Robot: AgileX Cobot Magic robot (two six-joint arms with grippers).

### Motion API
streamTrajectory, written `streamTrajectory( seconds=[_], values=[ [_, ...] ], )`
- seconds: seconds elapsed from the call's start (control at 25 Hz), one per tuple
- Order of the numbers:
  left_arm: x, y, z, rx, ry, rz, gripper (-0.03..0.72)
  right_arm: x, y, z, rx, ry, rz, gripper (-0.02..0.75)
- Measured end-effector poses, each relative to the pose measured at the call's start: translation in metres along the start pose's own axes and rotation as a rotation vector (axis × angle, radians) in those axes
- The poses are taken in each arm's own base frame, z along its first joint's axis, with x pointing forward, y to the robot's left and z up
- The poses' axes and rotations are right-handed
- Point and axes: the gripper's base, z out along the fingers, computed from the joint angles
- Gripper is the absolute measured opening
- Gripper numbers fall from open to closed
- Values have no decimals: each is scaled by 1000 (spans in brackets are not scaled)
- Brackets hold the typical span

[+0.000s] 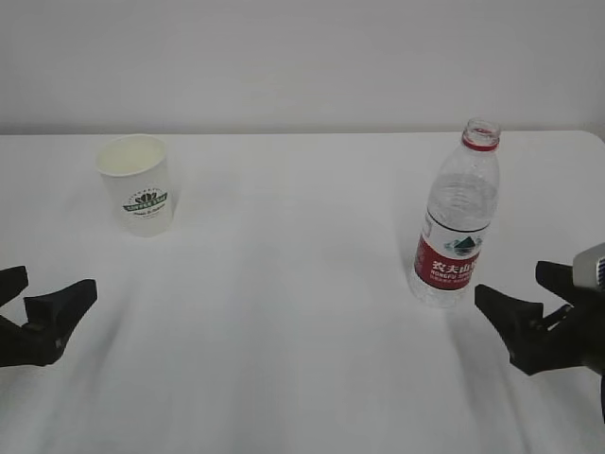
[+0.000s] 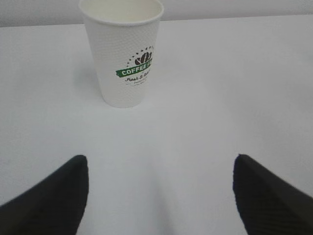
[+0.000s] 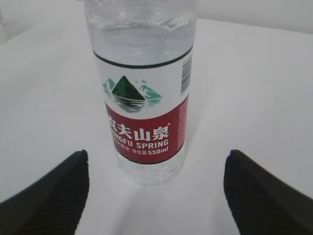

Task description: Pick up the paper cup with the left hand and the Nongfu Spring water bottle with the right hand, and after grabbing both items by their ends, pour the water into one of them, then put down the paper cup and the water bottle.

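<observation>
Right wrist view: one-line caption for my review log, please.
Open right gripper faces the upright, uncapped bottle on the white table, jaws wide on either side, not touching it.

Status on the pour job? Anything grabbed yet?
Nothing grabbed. Done: neither pickup. The cup and the bottle both stand upright on the table. In hand: the left gripper is open, facing the cup but short of it; the right gripper is open, just short of the bottle. Left: grasp both, pour, put both down.
</observation>
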Motion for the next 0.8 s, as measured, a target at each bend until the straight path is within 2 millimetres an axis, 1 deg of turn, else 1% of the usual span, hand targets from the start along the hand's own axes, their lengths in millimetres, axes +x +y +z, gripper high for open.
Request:
streamTrajectory(
  seconds=[0.24, 0.68, 0.8],
  values=[
    [0, 0, 0, 0, -1, 0, 691, 0, -4, 14, -5, -1, -3, 661],
    [0, 0, 0, 0, -2, 0, 684, -7, -8, 32, -23, -34, -25, 661],
    [0, 0, 0, 0, -2, 0, 683, -5, -8, 38, -45, -30, -34, 661]
  ],
)
